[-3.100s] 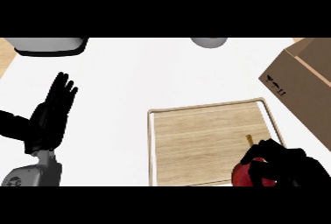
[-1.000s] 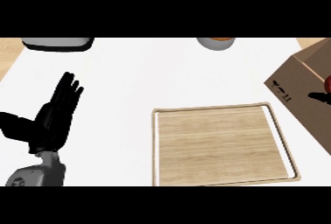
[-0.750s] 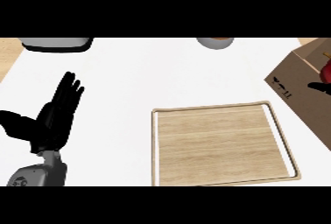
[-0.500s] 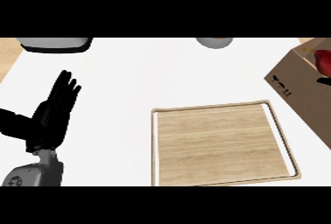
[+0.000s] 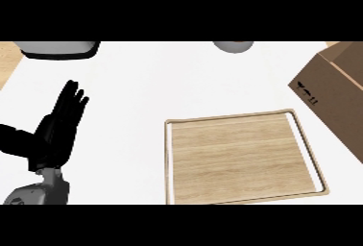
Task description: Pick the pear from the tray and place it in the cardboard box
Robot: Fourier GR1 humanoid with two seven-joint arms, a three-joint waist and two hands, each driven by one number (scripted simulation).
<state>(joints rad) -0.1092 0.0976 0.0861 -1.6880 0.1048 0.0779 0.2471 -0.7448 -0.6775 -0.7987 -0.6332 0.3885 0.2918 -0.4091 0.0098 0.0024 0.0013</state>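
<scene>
The wooden tray (image 5: pixel 245 161) lies in the lower middle to lower right of the frame, flat on the white worktop (image 5: pixel 177 81). Its raised rim runs all round, and only bare wood grain shows inside it. The pear cannot be seen anywhere; whether it lies inside the box cannot be told, since the box's inside is hidden from this angle.

The cardboard box (image 5: pixel 333 91) stands at the right edge of the frame, up and to the right of the tray, near its upper right corner. It is cut off by the frame, and one brown side bears small black marks.

The left hand (image 5: pixel 60 127) rests at the left of the frame with its fingers straight, close together and pointing up, holding nothing. Its grey forearm comes in from the lower left corner. The right hand is out of view.

A grey object (image 5: pixel 56 48) sits at the upper left edge, and a small round grey thing (image 5: pixel 234 45) at the top middle.
</scene>
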